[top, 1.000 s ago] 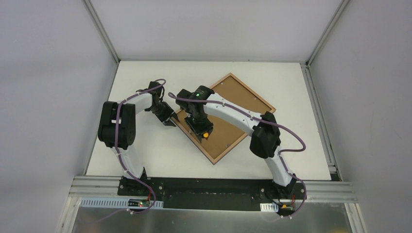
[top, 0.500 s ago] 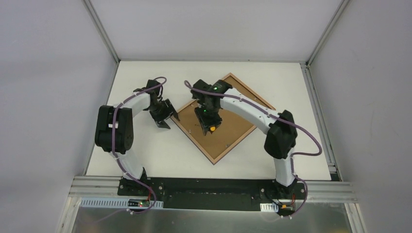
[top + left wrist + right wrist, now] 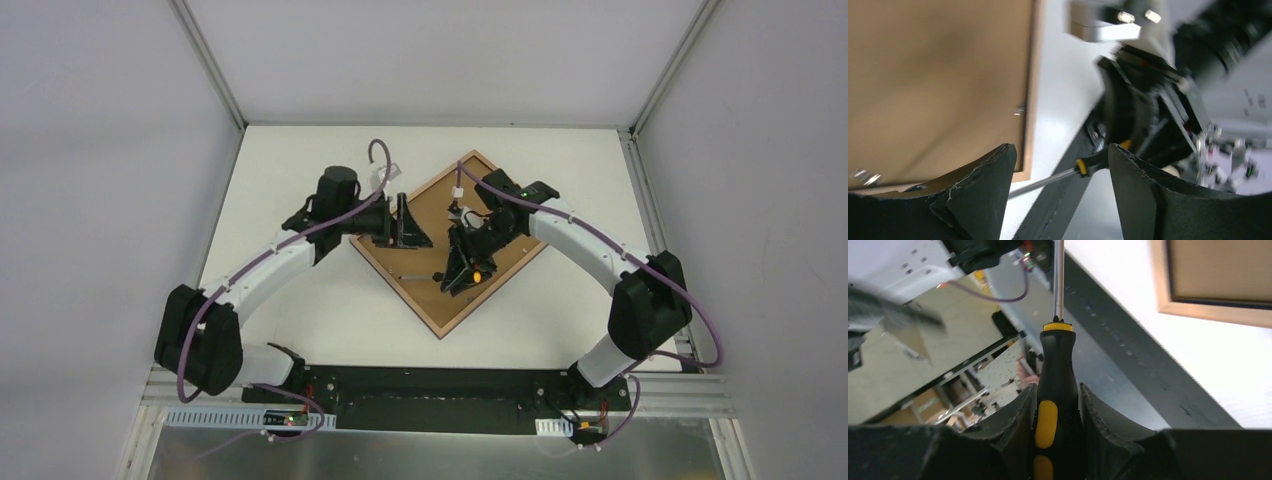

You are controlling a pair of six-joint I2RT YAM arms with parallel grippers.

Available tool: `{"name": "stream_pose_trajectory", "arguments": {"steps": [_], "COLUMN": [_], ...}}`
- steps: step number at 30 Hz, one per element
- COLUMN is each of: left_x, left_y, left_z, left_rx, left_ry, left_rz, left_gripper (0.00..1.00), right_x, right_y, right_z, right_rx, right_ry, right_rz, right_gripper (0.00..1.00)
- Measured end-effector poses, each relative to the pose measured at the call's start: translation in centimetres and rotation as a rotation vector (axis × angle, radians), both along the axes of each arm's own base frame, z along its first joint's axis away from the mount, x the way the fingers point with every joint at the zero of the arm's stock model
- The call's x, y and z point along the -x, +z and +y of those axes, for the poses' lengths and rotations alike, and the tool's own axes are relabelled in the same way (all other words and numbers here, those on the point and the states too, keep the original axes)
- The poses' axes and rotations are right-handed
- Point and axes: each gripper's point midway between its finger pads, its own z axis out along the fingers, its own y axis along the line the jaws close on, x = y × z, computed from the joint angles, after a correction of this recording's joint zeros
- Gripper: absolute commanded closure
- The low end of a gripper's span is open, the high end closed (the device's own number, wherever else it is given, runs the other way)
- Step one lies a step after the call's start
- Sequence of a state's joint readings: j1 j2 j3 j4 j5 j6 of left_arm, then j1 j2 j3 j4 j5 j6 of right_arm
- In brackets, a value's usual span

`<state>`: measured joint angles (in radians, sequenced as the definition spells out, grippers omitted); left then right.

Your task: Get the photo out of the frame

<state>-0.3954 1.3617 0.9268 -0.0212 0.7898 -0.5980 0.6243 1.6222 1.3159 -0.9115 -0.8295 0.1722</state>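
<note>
The frame (image 3: pixel 396 290) lies face down as a diamond on the white table, its brown backing board (image 3: pixel 440 195) up; the photo is hidden beneath. My left gripper (image 3: pixel 412 226) hangs open over the frame's upper left side with nothing between its fingers (image 3: pixel 998 170). In the left wrist view the frame's wood edge (image 3: pixel 1031 75) runs beside the backing board (image 3: pixel 938 70). My right gripper (image 3: pixel 462 270) is shut on a black-and-yellow screwdriver (image 3: pixel 1056 355) over the board's middle. Its steel shaft points left, seen between the left jaws (image 3: pixel 1043 183).
Small metal tabs (image 3: pixel 1020 109) sit along the frame's inner edge. The frame's corner (image 3: pixel 1208 312) shows at the top right of the right wrist view, beyond it the dark rail (image 3: pixel 1128 350) at the table's near edge. Grey walls enclose the table (image 3: pixel 300 300).
My left arm has swung right from beside the frame to over its upper left side, and its jaws have opened. My right arm has drawn back rightward, turning the screwdriver to point left.
</note>
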Motion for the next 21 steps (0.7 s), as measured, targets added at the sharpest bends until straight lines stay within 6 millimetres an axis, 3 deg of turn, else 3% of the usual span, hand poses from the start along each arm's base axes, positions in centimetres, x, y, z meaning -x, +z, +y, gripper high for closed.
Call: {"name": "stream_pose_trajectory", "arguments": {"steps": [3, 6, 14, 21], "left_x": [3.4, 5.5, 9.0, 12.6], "left_y": [2.4, 3.8, 4.1, 3.9], "left_z": [-2.8, -4.2, -4.2, -4.1], "left_rx": [0.086, 0.141, 0.211, 0.247], "left_ry": [-0.158, -0.26, -0.421, -0.543], "left_rz": [-0.086, -0.122, -0.055, 0.031], "left_gripper": [0.29, 0.3, 0.34, 0.39], "right_x": [1.5, 2.7, 4.1, 4.3], "right_y": [1.7, 3.0, 5.9, 6.8], "right_z": [0.2, 0.4, 0.7, 0.8], "right_rx": [-0.104, -0.185, -0.349, -0.396], "right_ry": [0.027, 0.055, 0.113, 0.13], "right_rz": [0.049, 0.107, 0.2, 0.222], "right_gripper": [1.0, 1.0, 1.0, 1.0]}}
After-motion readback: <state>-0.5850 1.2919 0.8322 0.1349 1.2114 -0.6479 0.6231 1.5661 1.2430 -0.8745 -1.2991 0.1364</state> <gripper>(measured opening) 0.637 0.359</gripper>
